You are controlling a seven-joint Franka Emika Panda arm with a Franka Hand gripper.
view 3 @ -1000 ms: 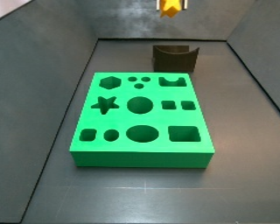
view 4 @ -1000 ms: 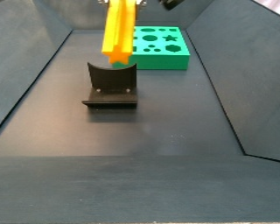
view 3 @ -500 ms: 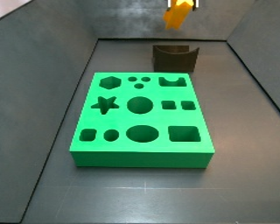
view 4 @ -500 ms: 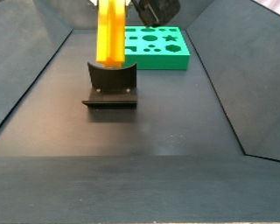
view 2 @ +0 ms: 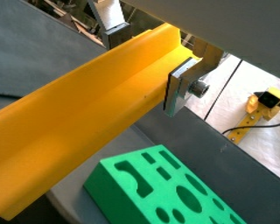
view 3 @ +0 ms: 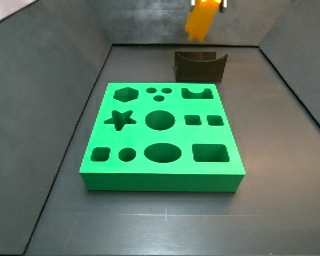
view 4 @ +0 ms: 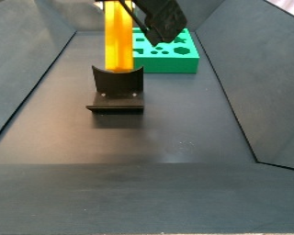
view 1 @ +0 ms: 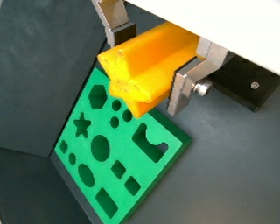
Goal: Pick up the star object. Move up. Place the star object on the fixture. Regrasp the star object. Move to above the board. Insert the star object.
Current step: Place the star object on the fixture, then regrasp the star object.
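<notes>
The star object (view 3: 202, 20) is a long yellow-orange bar with a star-shaped end. It hangs upright over the fixture (view 3: 200, 66) at the back of the floor. In a side view its lower end (view 4: 117, 55) reaches the top of the fixture (view 4: 115, 89); I cannot tell if they touch. My gripper (view 1: 150, 61) is shut on the star object (view 1: 149, 74), a silver finger on each side. Both show again in a wrist view: gripper (view 2: 149, 52), star object (view 2: 84, 114). The green board (view 3: 149, 138) has a star hole at its left.
The board also shows in a side view (view 4: 175, 57) behind the fixture, and in both wrist views (view 1: 178, 133) (view 2: 108, 197). Sloping grey walls close in the dark floor on both sides. A yellow plug with cable (view 2: 266, 103) lies outside the enclosure.
The gripper has turned with the star object. The bar has turned from tilted to upright and its lower end has come down towards the fixture.
</notes>
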